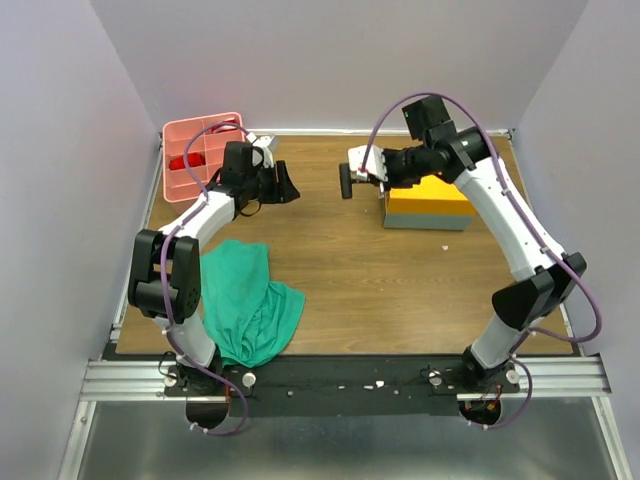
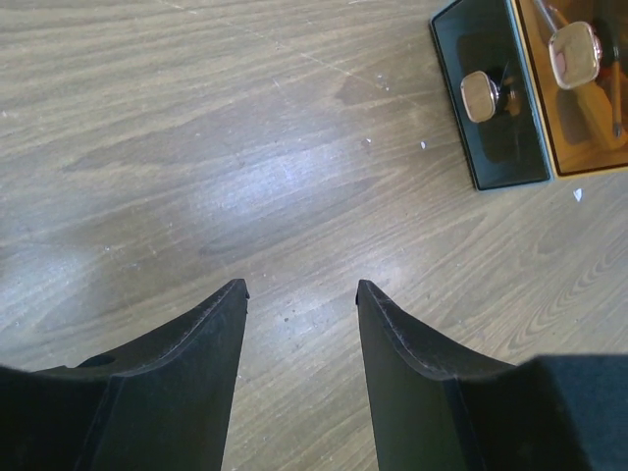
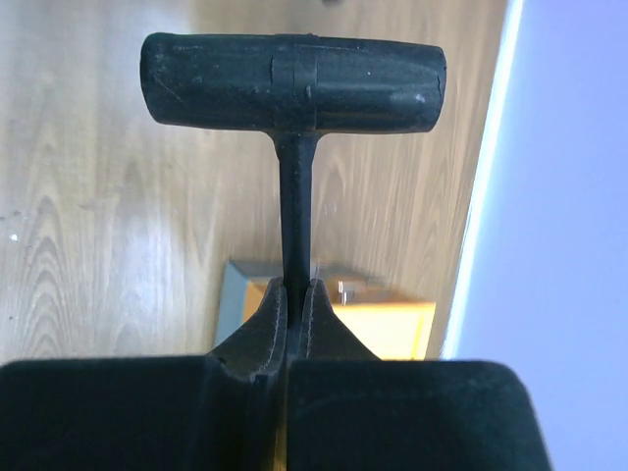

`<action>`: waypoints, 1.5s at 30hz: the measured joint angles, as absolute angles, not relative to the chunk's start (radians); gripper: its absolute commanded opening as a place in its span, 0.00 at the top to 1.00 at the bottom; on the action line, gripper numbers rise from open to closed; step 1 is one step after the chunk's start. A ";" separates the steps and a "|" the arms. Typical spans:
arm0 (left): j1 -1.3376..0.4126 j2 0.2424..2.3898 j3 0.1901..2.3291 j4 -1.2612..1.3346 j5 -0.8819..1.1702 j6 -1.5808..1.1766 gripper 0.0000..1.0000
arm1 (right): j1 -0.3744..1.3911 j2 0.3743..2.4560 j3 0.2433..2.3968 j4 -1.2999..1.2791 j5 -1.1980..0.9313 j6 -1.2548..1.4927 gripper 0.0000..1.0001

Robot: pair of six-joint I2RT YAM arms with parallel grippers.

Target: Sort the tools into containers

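Hammer above wooden table.

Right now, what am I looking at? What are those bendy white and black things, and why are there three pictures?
Those are two robot arms bolted to a wooden table. One picture looks down from above. The other two come from small cameras on each arm's wrist.

The right hand is squeezed shut on a black hammer, holding it up by its handle. The left hand is open and holds nothing, just floating above the wood.

On the table you can see a pink tray with something red inside, a toolbox with a yellow top, and a crumpled green cloth. The robot's job is sorting tools into those containers.
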State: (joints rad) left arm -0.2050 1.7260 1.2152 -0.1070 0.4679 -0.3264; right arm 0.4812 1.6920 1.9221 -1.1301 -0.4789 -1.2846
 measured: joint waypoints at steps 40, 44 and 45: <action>-0.358 1.802 1.318 -0.226 0.434 -0.157 0.25 | 0.175 1.942 2.017 -1.169 -0.204 -1.405 0.00; -0.354 1.800 1.351 -0.239 0.432 -0.147 0.01 | 0.176 1.839 2.017 -1.134 -0.205 -1.301 0.00; -0.355 1.799 1.361 -0.242 0.432 -0.153 0.01 | 0.177 1.796 2.001 -1.095 -0.204 -1.244 0.00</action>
State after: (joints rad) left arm -0.3546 1.7992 1.3613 -0.2420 0.4316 -0.1532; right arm 0.1772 1.7958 2.0006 -1.0946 -0.2043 -1.2438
